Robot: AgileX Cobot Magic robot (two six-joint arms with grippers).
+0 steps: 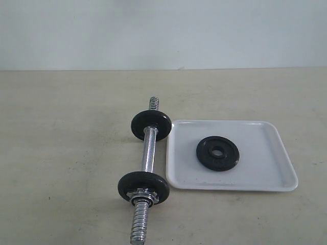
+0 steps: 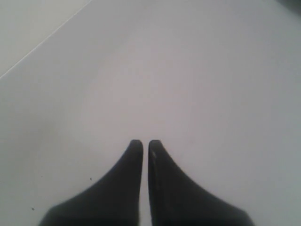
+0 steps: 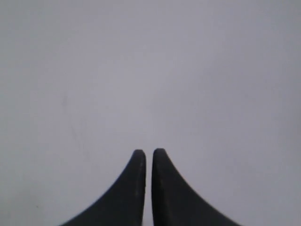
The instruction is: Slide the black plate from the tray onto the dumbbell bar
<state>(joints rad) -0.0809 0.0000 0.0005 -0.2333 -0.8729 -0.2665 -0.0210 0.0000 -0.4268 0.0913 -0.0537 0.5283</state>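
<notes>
Task unstarted: the round black iron plate lies in the white square tray, beside the chrome dumbbell bar. Left tool and right tool are pressed together, empty.

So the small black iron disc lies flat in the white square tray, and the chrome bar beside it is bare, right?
Not bare: the exterior view shows the chrome bar carrying two black discs. The small black iron disc does lie flat in the white square tray.
</notes>
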